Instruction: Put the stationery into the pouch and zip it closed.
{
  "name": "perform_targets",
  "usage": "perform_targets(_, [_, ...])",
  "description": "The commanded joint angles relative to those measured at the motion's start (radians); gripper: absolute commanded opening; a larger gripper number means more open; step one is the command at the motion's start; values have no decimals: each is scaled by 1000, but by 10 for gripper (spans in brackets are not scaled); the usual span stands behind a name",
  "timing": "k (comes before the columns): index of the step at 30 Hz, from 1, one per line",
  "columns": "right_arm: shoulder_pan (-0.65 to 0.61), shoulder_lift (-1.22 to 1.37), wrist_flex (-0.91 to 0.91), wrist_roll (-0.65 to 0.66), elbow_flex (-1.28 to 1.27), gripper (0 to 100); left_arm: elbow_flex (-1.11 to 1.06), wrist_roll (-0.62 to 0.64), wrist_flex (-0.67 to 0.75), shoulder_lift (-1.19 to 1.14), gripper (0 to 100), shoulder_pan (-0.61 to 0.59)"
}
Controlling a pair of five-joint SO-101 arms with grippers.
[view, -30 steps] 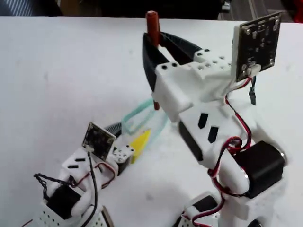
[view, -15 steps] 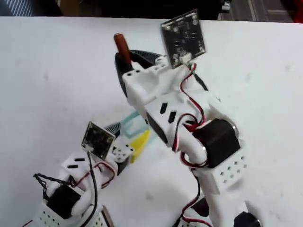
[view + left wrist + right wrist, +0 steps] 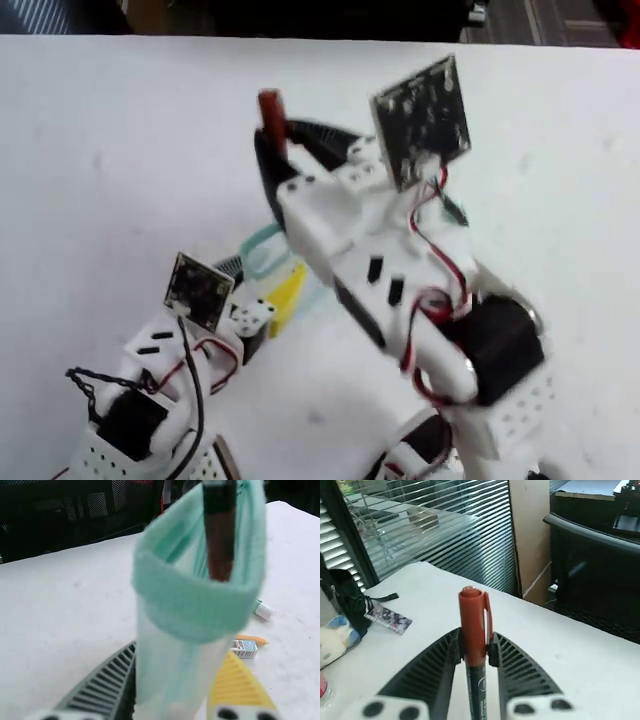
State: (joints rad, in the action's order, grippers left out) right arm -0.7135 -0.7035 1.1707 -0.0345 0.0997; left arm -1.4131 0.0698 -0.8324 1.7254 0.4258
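The right gripper [image 3: 476, 637] pinches a red marker [image 3: 472, 610] between its two black fingers, and the marker stands upright with its cap end above them. In the high view this marker [image 3: 270, 108] is over the middle of the white table [image 3: 110, 150], above the left arm. The left gripper [image 3: 180, 652] is closed on a mint green pouch [image 3: 195, 600]: its grey finger presses one side and its yellow finger the other side. The pouch stands upright with its mouth open on top. In the left wrist view the lower end of the marker [image 3: 220, 530] goes behind the front rim of this mouth. On the table beyond the pouch lie a small eraser [image 3: 244, 648], an orange stick [image 3: 252, 640] just beside it, and a white and green item [image 3: 262, 610] near them.
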Motion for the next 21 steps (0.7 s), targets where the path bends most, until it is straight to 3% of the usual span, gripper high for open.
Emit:
perform_targets(1, [-50, -87, 22, 132, -52, 16, 43, 14, 6, 18, 199, -13])
perform_targets(6, [-62, -189, -33, 235, -273, 16, 43, 14, 6, 18, 199, -13])
perform_targets(13, [-62, -278, -71, 241, -399, 30, 43, 14, 6, 18, 199, -15])
perform_targets(18, [-65, -275, -19, 241, -396, 303, 43, 14, 6, 18, 199, -15])
perform_targets(21, [-65, -277, -13, 241, -394, 297, 43, 14, 6, 18, 199, -15])
